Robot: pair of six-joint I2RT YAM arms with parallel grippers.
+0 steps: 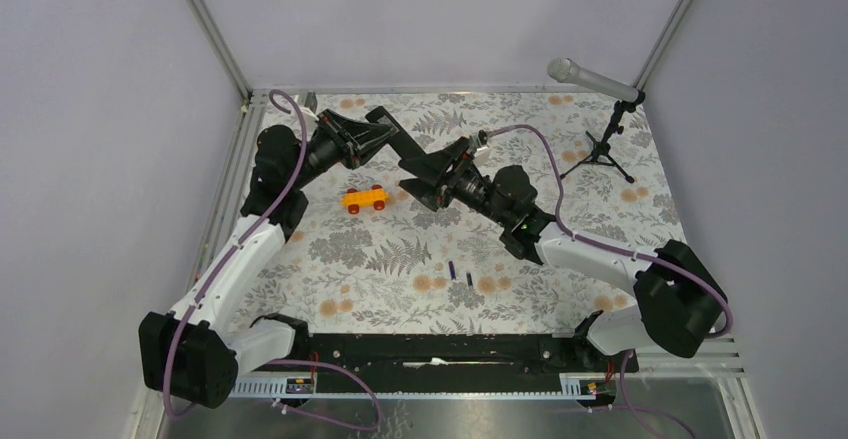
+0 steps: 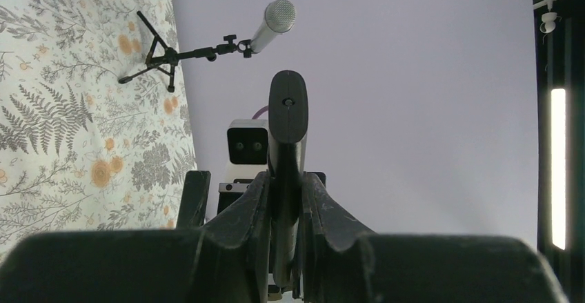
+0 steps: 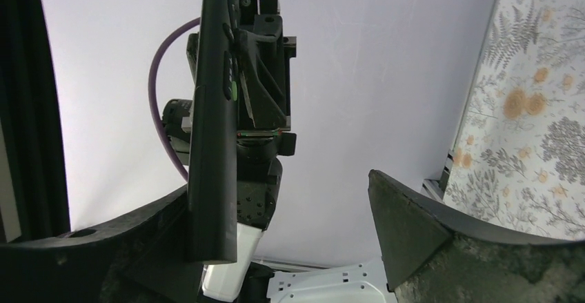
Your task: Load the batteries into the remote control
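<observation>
Left pincer [image 2: 288, 199]: clamped shut on the remote [image 3: 214, 110], which I see end-on sticking straight out between its fingers.

Right pincer [image 3: 283, 192]: jaws spread wide and gripping nothing. The remote's lower end lies along the inner face of one finger [image 3: 148, 244], and the other finger [image 3: 414, 230] is well apart from it.

Remote, place: held in the air over the far middle of the table [image 1: 600, 209]. It is not resting on it.

Remote, long axis: from above it runs from the left pincer across toward the right pincer, so the two arms meet nose to nose at it.

Batteries: the purplish battery [image 1: 452, 270] and the darker battery [image 1: 469, 279] lie on the table side by side, just apart. Both point roughly from the far side to the near side.

Direction that matters: the batteries sit on the near side of both pincers, down on the table and close under the right forearm.

Nearer arm: the right one, and it is the free one. I judge it should fetch a battery while the left arm holds the remote steady.

Bystander: an orange toy car [image 1: 365, 199] sits on the table below the left pincer, away from the batteries.
</observation>
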